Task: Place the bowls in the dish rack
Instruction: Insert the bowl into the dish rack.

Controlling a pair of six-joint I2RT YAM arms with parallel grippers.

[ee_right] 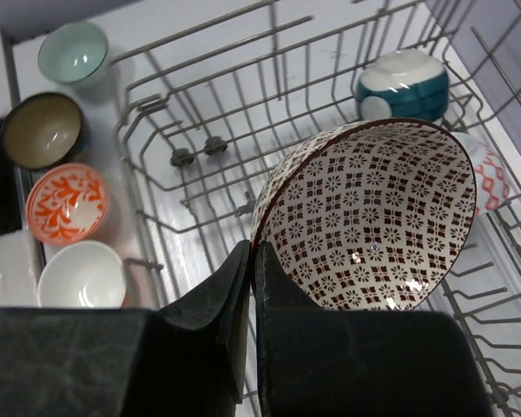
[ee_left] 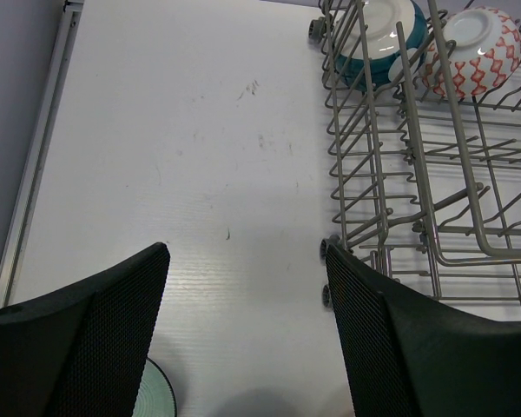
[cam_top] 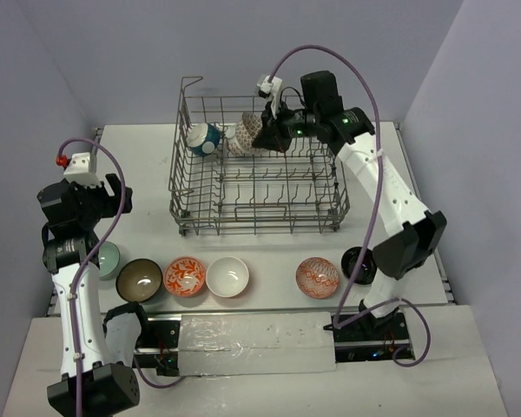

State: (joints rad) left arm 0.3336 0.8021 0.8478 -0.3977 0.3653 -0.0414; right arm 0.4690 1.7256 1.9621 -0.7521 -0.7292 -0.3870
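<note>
The grey wire dish rack (cam_top: 256, 204) stands at the table's middle back. A teal bowl (cam_top: 204, 139) and a red-zigzag bowl (cam_top: 237, 143) lean on edge in its far left part. My right gripper (cam_top: 269, 135) is over the rack's back. It is shut (ee_right: 253, 261) on the rim of a white bowl with a dark brown flower pattern (ee_right: 373, 217), held tilted above the tines beside the zigzag bowl (ee_right: 491, 178). My left gripper (cam_top: 117, 198) is open and empty (ee_left: 247, 261) above the table left of the rack (ee_left: 399, 200).
A row of bowls lies on the table in front of the rack: pale green (cam_top: 108, 259), brown (cam_top: 139, 278), orange-patterned (cam_top: 185, 276), white (cam_top: 227, 276), red-patterned (cam_top: 318, 277) and black (cam_top: 358, 261) by the right arm's base. The pale green bowl (ee_left: 156, 395) lies nearer to me than my left gripper.
</note>
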